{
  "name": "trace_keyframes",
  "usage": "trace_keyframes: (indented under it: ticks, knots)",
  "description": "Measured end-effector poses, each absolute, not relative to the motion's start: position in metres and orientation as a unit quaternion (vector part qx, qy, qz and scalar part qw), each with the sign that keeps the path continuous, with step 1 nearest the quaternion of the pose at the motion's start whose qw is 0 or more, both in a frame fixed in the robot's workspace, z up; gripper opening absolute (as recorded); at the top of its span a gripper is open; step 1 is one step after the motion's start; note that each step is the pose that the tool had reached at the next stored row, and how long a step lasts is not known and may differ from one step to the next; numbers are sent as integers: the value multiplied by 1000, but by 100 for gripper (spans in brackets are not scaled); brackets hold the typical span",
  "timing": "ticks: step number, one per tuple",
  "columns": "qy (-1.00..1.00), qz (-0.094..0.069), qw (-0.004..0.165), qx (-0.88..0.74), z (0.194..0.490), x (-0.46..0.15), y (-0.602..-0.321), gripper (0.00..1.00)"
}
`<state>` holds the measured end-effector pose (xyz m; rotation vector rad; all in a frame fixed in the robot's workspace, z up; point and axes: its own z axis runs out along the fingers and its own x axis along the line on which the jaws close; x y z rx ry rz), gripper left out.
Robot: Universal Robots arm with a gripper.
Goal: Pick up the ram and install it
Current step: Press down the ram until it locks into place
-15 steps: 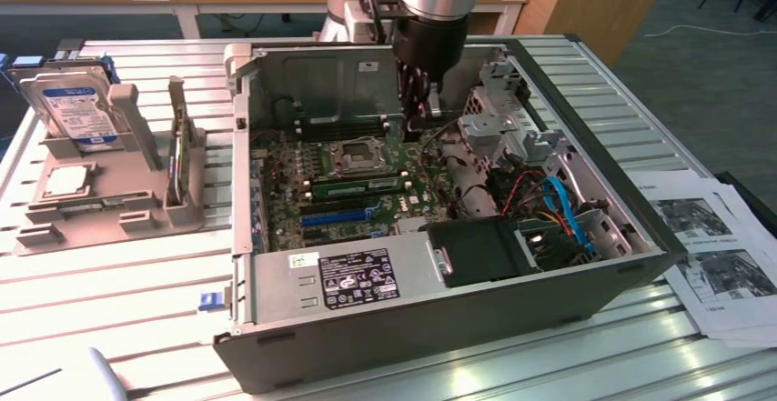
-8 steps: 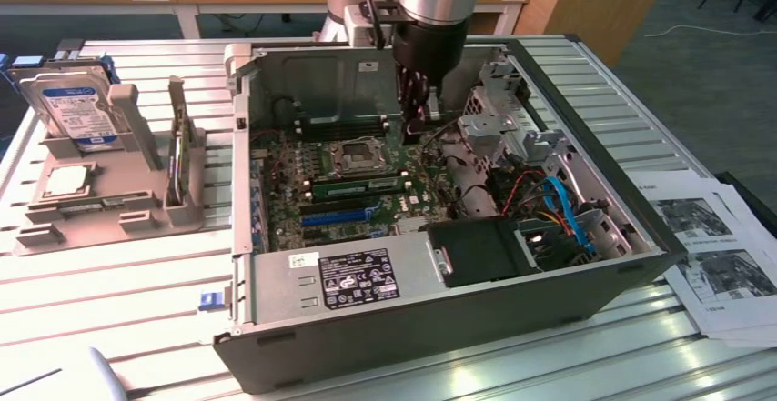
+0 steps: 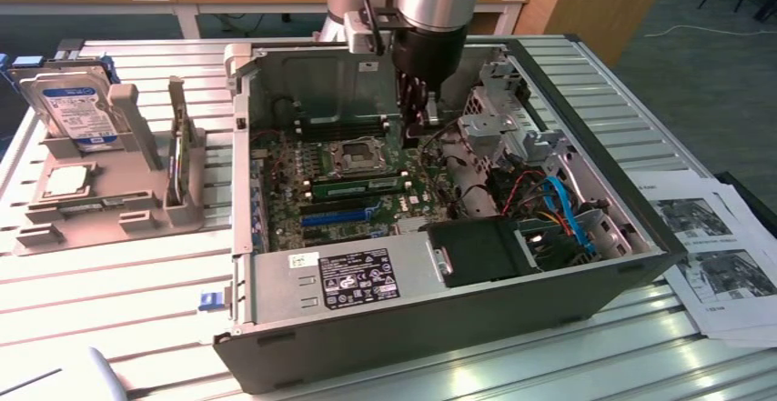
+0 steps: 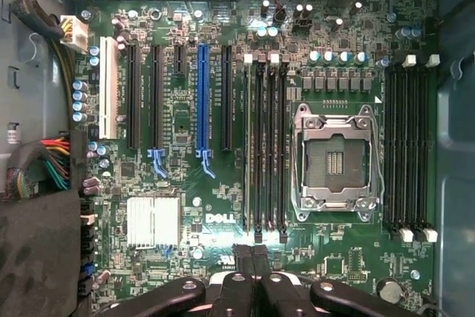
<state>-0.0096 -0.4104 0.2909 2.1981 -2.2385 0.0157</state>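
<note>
The ram [image 3: 358,185], a long green stick, lies seated along a slot on the motherboard [image 3: 286,178], just in front of the CPU socket [image 3: 359,154]. In the wrist view a thin green edge [image 4: 248,146] that may be the ram runs along the outermost of the black memory slots [image 4: 269,146] beside the socket [image 4: 332,161]. My gripper [image 3: 419,130] hangs inside the open computer case, above the board at the socket's side toward the exterior view's right. It is shut, its black fingertips [image 4: 243,254] pressed together with nothing between them.
The open case [image 3: 486,301] has tall walls, a drive cage [image 3: 498,115] and red and blue cables [image 3: 552,205] at the exterior view's right. A grey holder [image 3: 104,210] to the left carries a hard drive [image 3: 79,110]. Printed sheets [image 3: 716,255] lie at the right.
</note>
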Motion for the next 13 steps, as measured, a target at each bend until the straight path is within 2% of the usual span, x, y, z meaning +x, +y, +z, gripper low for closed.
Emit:
trace_keyframes:
  ticks: [13]
  knots:
    - [-714, 5, 2, 701, 274, -10, -410, 10]
